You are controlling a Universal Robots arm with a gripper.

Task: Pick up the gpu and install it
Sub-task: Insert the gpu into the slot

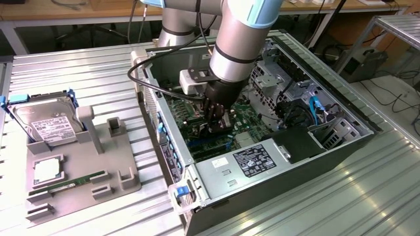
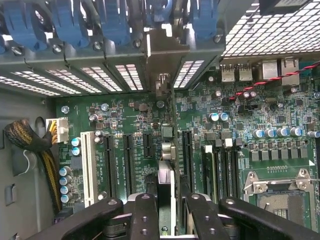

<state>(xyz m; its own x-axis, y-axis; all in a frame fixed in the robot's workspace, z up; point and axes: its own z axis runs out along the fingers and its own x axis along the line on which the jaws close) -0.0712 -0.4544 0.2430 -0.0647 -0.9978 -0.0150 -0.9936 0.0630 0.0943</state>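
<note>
The gripper [image 2: 165, 210] is pinching the gpu [image 2: 165, 170] edge-on between its fingers, deep inside the open computer case [image 1: 341, 113], with the card held upright over the motherboard [image 2: 280, 125] so its bracket faces the rear slot openings [image 2: 127, 75].

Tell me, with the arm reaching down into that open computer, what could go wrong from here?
The gripper holds the gpu edge-on above the motherboard. If the card is slightly off its slot, pushing down could bend it or damage the connector.

Its metal bracket meets the rear openings; if it catches there, the card might seat crooked.

The fingers sit close to the neighbouring expansion slots and could knock parts on the board.
</note>
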